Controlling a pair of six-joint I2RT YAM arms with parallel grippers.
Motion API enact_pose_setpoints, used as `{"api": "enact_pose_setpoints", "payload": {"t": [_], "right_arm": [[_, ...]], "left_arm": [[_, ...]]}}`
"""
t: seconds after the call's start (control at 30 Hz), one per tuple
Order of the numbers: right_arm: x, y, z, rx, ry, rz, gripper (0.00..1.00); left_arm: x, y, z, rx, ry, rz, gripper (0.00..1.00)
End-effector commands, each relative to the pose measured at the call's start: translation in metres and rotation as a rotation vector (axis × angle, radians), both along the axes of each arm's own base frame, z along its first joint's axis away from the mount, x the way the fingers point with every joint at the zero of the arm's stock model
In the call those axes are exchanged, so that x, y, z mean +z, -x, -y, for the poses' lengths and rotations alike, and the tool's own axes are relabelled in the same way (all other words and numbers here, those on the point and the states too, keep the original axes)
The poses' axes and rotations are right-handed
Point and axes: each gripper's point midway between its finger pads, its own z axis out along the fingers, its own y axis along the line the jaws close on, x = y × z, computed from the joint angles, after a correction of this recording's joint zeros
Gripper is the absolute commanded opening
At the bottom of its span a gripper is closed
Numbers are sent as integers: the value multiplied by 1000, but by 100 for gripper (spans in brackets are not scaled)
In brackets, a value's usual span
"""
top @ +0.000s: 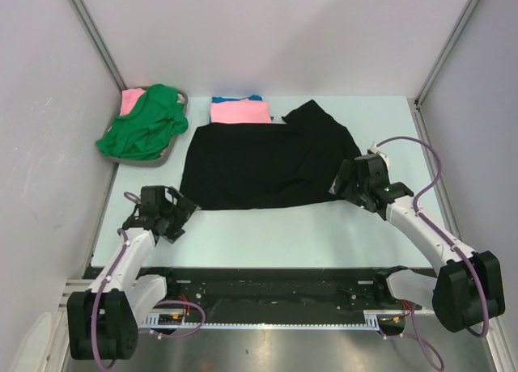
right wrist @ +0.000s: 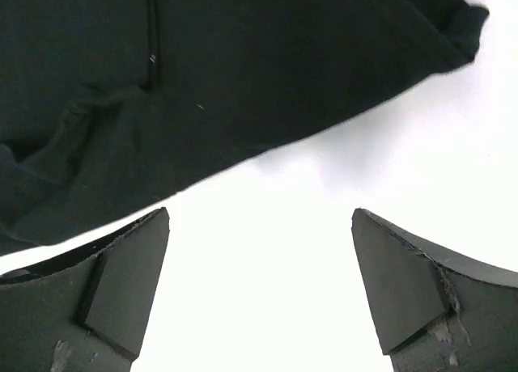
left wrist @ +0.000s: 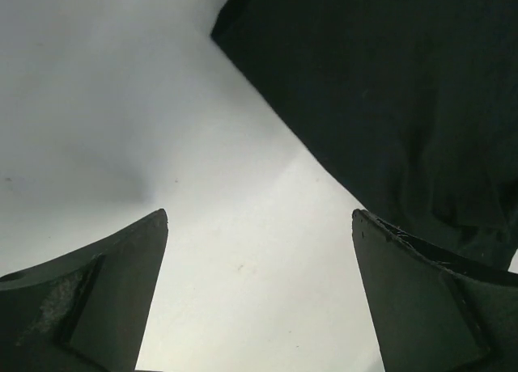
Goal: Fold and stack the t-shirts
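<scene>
Centrally, black t-shirt (top: 259, 166) spread flat, sleeve out, left end effector (top: 184, 210) and right end effector (top: 340, 184) both gaping

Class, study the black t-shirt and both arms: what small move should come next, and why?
Probably ease the left end effector and right end effector onto the near corners of the black t-shirt and close: both stand open, holding nothing, and the shirt lies spread out beside them.

A pink t-shirt (top: 131, 99) in the tray (top: 184, 113) is largely covered by the green t-shirt (top: 144, 128). Only a thin edge of the blue t-shirt (top: 235, 99) is shown behind the folded pink t-shirt (top: 239, 112). In both wrist views the black t-shirt (left wrist: 388, 89) is cut off by the picture's edges.
</scene>
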Motion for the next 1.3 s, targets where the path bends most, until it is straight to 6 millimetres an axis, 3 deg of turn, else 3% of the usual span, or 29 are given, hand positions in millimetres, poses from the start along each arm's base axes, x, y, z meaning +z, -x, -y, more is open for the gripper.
{"api": "enact_pose_setpoints", "payload": {"t": [0.0,0.27,0.5,0.6,0.63,0.73,1.03,1.27], "right_arm": [[13,4,-4,-1,-29,67,100],[10,7,-3,23,-13,81,100],[4,9,-3,35,-23,83,100],[-2,9,1,26,-12,70,100],[-5,9,3,20,-7,63,100],[-17,9,13,-10,7,34,100],[-45,1,47,-182,-51,-5,100],[-64,-14,53,-254,-95,-29,100]], "left_arm": [[-4,-11,-8,102,-3,11,100],[-32,-26,-21,199,-37,-89,99],[-49,-41,-15,205,-1,-118,84],[-54,-42,-16,212,0,-116,63],[-56,-41,-16,215,-2,-116,39],[-55,-43,-20,224,-15,-97,0],[-50,-42,-16,192,-7,-79,0],[-46,-40,-13,181,13,-61,0]]}}
